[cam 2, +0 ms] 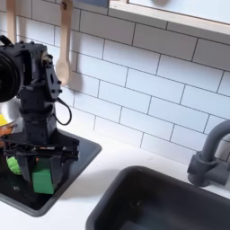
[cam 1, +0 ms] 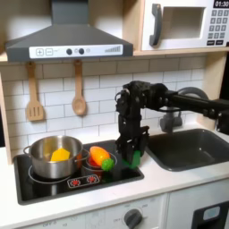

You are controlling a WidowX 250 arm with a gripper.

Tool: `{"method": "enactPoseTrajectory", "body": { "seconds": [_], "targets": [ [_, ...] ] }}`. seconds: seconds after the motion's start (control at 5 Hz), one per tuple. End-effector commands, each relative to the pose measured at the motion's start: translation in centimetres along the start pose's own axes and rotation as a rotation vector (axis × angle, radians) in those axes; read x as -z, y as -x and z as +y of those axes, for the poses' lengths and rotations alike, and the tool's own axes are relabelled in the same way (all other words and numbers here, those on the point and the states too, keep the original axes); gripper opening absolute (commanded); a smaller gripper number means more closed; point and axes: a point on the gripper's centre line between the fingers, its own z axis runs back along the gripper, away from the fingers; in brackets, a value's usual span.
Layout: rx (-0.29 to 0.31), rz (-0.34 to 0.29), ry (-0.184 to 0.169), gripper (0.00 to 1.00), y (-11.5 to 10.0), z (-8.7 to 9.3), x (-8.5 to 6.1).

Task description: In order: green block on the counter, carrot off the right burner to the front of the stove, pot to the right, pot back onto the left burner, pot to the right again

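Green block (cam 1: 133,158) sat pinched between the fingers of the pincer (cam 1: 132,155) in the first exterior view, low over the near right corner of the stove (cam 1: 36,189). Carrot (cam 1: 99,156) lay just beside the pincer, toward the first exterior view's left, on the right burner with its pale green end nearest the pincer. Further that way stood the pot (cam 1: 54,155) on the left burner, well apart from the pincer, with a yellow toy food piece (cam 1: 60,154) inside. Off-white counter (cam 1: 170,183) ran past the pincer toward the first exterior view's right, up to a dark sink (cam 1: 190,147). Judged from this, the task was barely begun: the block was held but not yet set on the counter, the carrot was still on its burner, and every pot slide remained.

Second exterior view looked closer, from the sink side. Pincer (cam 2: 38,171) hung just above the stove's corner (cam 2: 79,160), jaws narrow and closed on the green block (cam 2: 41,176), which looked lifted slightly clear of the black surface, though this was hard to judge. Bare counter (cam 2: 108,162) lay near the pincer toward the second exterior view's right. An orange sliver behind the arm, possibly the carrot, was too hidden to name. Block's grip read more plainly here; the first exterior view alone gave the pot and burners
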Motion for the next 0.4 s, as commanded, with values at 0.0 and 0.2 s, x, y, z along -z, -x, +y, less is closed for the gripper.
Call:
{"method": "enactPoseTrajectory", "body": {
  "seconds": [0.0, 0.2],
  "targets": [
    [0.018, -0.001, 0.009, 0.0, 0.09, -0.9, 0.18],
    [0.026, -0.001, 0.018, 0.0, 0.2, -1.47, 0.28]
  ]
}}
